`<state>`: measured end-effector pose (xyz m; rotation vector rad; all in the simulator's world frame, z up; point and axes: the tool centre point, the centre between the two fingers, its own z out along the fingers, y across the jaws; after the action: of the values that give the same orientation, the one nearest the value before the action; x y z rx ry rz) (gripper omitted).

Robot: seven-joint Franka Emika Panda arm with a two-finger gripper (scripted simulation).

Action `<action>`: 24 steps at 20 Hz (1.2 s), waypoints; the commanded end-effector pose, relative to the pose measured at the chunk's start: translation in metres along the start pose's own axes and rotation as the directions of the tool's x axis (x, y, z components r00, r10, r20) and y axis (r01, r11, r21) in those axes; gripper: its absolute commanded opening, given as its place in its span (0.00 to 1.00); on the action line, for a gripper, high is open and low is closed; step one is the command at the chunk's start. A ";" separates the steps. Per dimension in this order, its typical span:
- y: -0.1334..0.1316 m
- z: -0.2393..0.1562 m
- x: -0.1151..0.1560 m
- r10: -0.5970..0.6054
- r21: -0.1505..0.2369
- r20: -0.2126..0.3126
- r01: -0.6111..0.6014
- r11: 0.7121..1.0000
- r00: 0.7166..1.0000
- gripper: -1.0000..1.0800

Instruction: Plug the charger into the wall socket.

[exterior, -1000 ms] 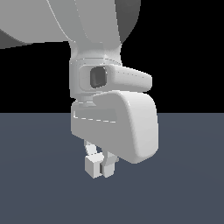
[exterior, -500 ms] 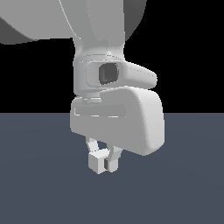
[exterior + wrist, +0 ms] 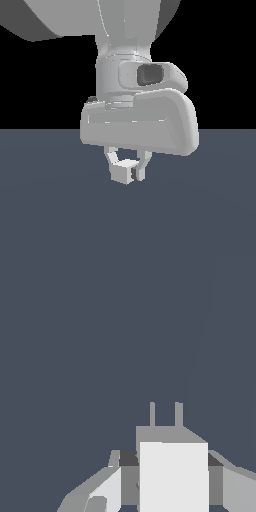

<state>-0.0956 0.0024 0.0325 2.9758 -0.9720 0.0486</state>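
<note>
So far only the picking up looks done. My arm [image 3: 140, 115] fills the upper middle of the exterior view, hanging over the dark grey floor [image 3: 50, 215]. Below it my gripper [image 3: 126, 170] is pinched on the charger [image 3: 124, 172], the small white block sitting between my fingers and lifted clear of the floor. From the wrist view the charger [image 3: 173, 476] shows its two short grey prongs [image 3: 165, 414] pointing away from me into bare grey ground. No wall socket appears in either view, so finding it, lining up the prongs and pushing in all seem left to do.
</note>
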 end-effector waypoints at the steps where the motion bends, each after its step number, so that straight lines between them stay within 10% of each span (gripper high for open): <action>1: 0.001 -0.005 0.006 -0.068 0.002 -0.001 0.068 0.998 0.998 0.00; 12: 0.001 -0.024 0.029 -0.352 0.010 -0.004 0.352 0.936 0.936 0.00; 24: -0.008 -0.046 0.053 -0.627 0.019 -0.008 0.627 0.779 0.779 0.00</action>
<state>-0.0524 -0.0211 0.0770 3.1395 0.0077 0.0524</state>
